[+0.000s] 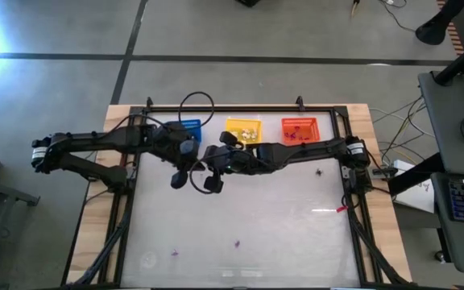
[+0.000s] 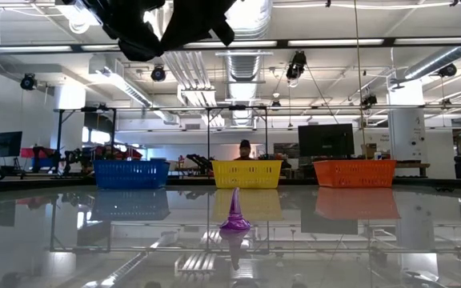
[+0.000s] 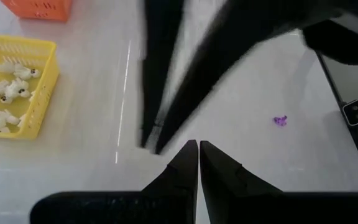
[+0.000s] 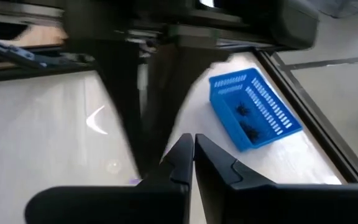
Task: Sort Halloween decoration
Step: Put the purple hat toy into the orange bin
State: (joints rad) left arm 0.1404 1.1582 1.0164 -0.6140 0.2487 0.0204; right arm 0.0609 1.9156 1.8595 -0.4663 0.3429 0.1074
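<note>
Table (image 1: pixel 296 234): black rail frames white top, wood border outside. 3 mesh baskets line far edge: blue basket (image 1: pixel 188 129), yellow basket (image 1: pixel 243 130), orange-red basket (image 1: pixel 300 130). Both arms crowd far-left middle; near half and right side open.

Left gripper (image 1: pixel 178 180) and right gripper (image 1: pixel 212 183) close together above table, below blue basket; jaws of each pressed together, nothing pinched.

Halloween decoration: white trinkets (image 3: pixel 5 93) in yellow basket, black trinkets (image 4: pixel 247 121) in blue, purple cone trinket (image 2: pixel 235 214) upright on table, more purple bits (image 1: pixel 237 242) near front edge.
</note>
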